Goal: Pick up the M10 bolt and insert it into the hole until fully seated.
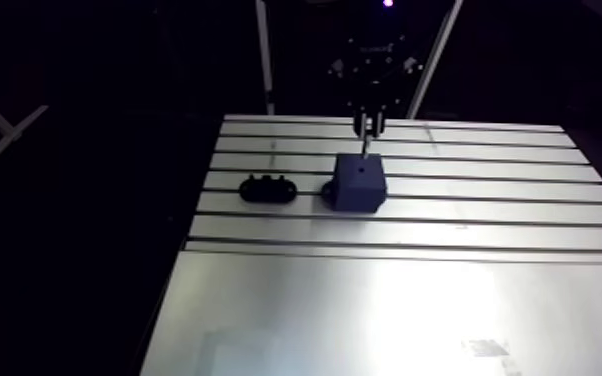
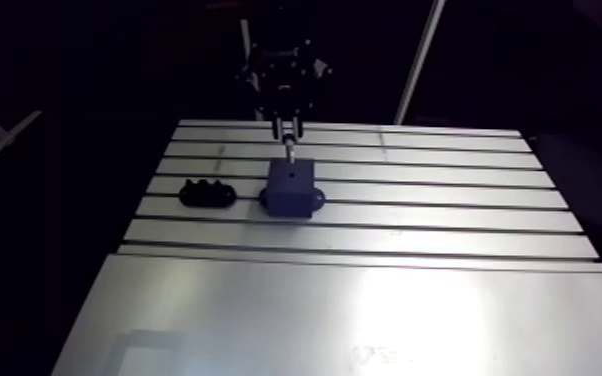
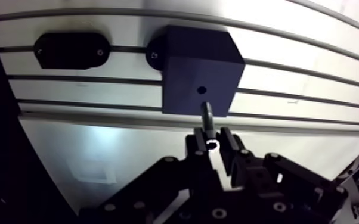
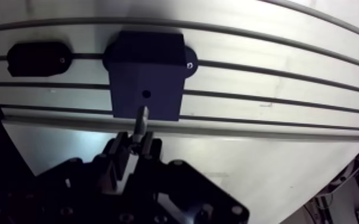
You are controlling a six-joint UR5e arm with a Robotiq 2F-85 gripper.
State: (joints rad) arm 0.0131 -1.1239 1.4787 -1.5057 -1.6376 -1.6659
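Note:
My gripper (image 3: 213, 143) is shut on the M10 bolt (image 3: 207, 118), whose shank sticks out ahead of the fingertips. Just ahead of the bolt's tip stands a dark blue block (image 3: 198, 68) with a small round hole (image 3: 201, 90) in its sloped face. The tip hangs a short way from the hole, not in it. In the arm view the gripper (image 2: 289, 130) hovers above the far side of the block (image 2: 291, 187), with the bolt (image 2: 290, 150) pointing down toward it.
A flat black oval holder (image 3: 70, 49) with screws lies on the slotted table (image 1: 485, 210) beside the block, seen also in the arm view (image 1: 267, 187). A smooth bright plate (image 1: 385, 320) covers the table's near part.

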